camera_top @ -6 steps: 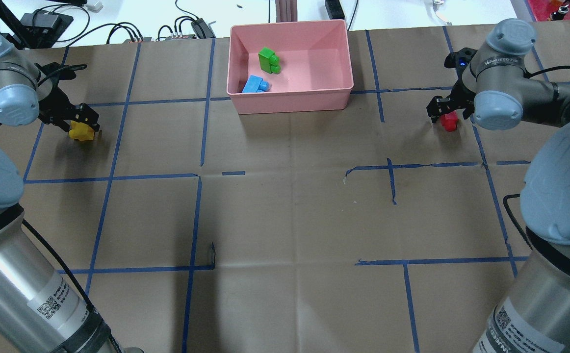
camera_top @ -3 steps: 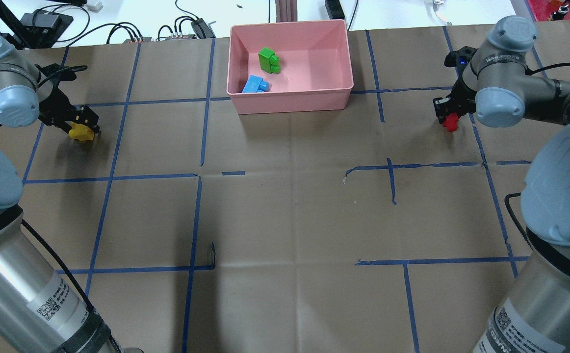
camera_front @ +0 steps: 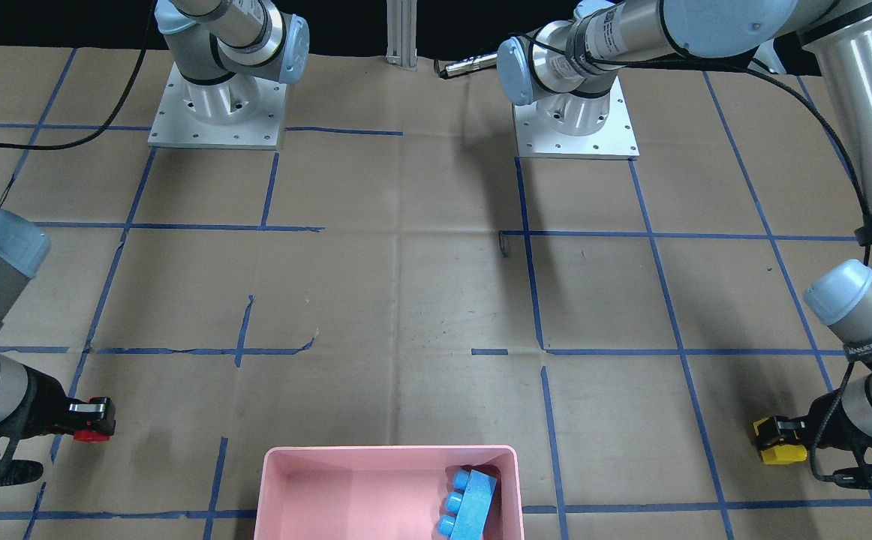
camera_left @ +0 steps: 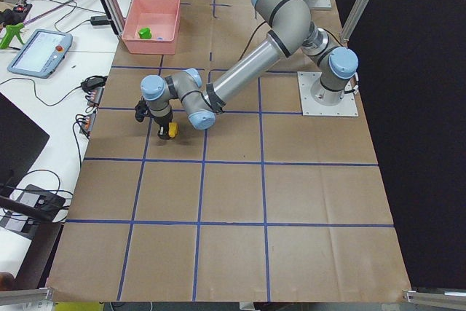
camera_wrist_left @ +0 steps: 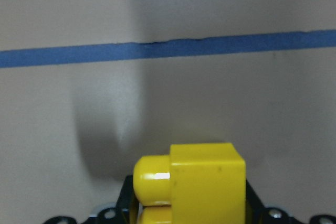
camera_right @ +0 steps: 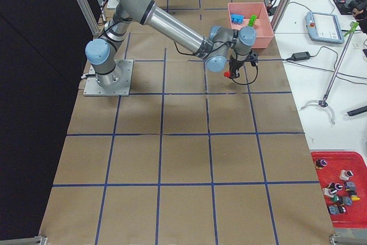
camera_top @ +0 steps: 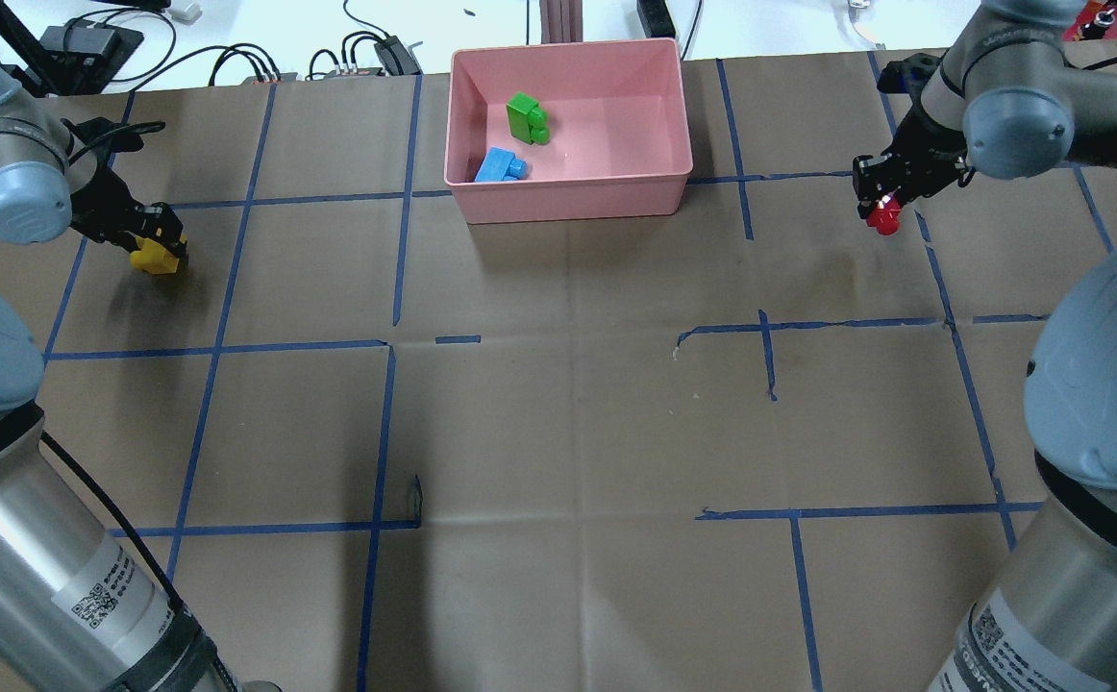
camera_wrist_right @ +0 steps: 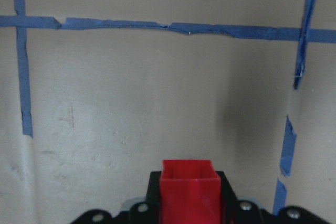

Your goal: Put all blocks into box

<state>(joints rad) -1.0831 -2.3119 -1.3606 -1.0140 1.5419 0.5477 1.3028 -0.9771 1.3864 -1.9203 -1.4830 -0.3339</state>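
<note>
The pink box (camera_top: 568, 197) stands at the table's far middle and holds the green block (camera_top: 526, 117) and the light blue block (camera_top: 499, 165); the blue block also shows in the front view (camera_front: 470, 502). My left gripper (camera_top: 157, 252) is closing on the yellow block (camera_top: 155, 258), down on the table at the far left; it shows in the left wrist view (camera_wrist_left: 194, 182). My right gripper (camera_top: 882, 213) is shut on the red block (camera_top: 883, 219), lifted above the table at the far right; it shows in the right wrist view (camera_wrist_right: 189, 192).
Blue tape lines (camera_top: 232, 202) form a grid on the brown paper table cover. Cables and small devices (camera_top: 366, 53) lie beyond the table's far edge, behind the box. The arm bases (camera_front: 214, 105) stand at the robot's side.
My right gripper has risen and moved a little toward the far edge with the red block. My left gripper is now closing on the yellow block.
</note>
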